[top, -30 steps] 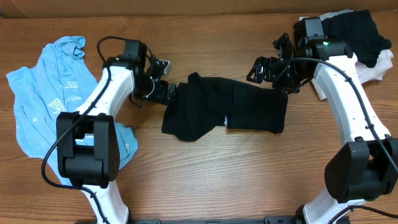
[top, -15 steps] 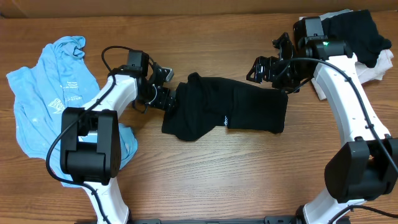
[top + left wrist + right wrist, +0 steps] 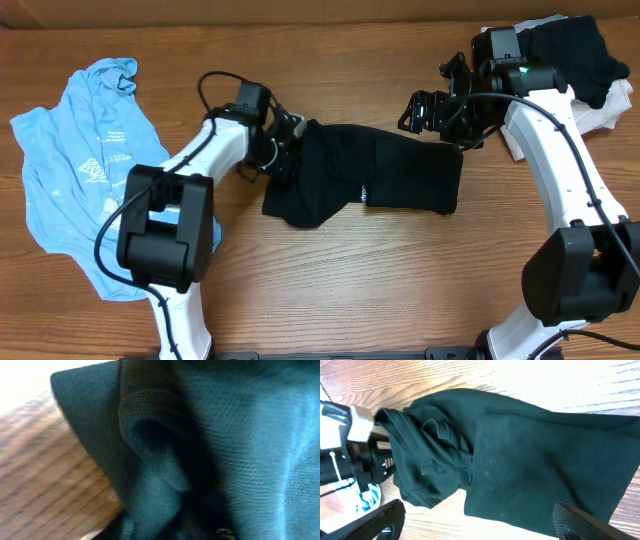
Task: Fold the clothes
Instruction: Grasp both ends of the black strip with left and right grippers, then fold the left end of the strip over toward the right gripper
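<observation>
Our left gripper point(image 3: 285, 150) presses into the bunched end of the black garment point(image 3: 390, 180) lying centred on the table point(image 3: 330, 290) (its fingers are slightly open, though we cannot tell whether they are closing), while our right gripper point(image 3: 428, 110) hangs wide open, so a one-sided pull may crumple it.

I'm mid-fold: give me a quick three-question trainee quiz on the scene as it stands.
1. Which gripper is at the bunched left end of the large black garment? A) left gripper B) right gripper
2. True or false: the light-blue T-shirt with white print lies unfolded on the left arm's side, apart from the black garment.
3. Fill in: the right gripper has its jaws ____.
Key: 1 A; 2 true; 3 open.
</observation>
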Tool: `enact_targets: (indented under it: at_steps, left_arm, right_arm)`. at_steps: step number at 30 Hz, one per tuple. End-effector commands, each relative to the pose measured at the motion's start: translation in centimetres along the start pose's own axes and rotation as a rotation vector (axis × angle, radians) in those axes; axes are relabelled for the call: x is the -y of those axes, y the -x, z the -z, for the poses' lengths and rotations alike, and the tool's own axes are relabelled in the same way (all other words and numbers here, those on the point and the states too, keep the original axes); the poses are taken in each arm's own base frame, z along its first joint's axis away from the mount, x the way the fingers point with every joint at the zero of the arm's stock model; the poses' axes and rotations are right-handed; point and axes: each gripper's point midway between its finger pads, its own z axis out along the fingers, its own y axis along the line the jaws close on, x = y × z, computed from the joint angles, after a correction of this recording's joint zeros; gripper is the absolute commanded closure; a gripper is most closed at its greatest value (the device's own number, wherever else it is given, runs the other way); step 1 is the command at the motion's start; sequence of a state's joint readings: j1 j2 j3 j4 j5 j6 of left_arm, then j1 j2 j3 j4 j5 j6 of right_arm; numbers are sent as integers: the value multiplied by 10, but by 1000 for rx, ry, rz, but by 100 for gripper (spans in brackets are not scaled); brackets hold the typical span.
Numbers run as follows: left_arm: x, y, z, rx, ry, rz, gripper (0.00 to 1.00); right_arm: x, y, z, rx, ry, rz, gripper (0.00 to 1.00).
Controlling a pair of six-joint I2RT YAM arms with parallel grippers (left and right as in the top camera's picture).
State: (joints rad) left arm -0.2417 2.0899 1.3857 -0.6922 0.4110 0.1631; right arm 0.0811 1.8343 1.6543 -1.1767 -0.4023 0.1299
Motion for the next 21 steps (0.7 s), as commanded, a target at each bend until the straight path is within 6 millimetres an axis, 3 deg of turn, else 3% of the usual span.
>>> enact_targets:
  at_steps: [1, 3, 5, 8, 11, 12, 17, 21]
  left_arm:
    - [-21, -50, -37, -168, 62, 129, 92]
    - [-31, -48, -31, -159, 77, 169, 96]
    - [-42, -44, -21, -150, 80, 201, 96]
    - [-56, -35, 1, -142, 89, 248, 96]
    - [-68, -21, 35, -139, 101, 296, 96]
    - [-69, -17, 45, -138, 101, 298, 96]
    - [-61, -2, 87, -152, 97, 246, 96]
    - [-54, 5, 110, -157, 111, 233, 96]
  right_arm:
    - [-5, 5, 9, 34, -2, 23, 4]
    - [-5, 5, 9, 34, -2, 23, 13]
    - [-5, 5, 9, 35, -1, 23, 28]
    - [-6, 6, 8, 38, 1, 26, 57]
    - [-8, 5, 0, 37, 8, 26, 89]
    - [-9, 4, -4, 34, 14, 23, 96]
    - [-11, -3, -30, -1, 45, 25, 96]
    - [1, -11, -55, -30, 42, 8, 96]
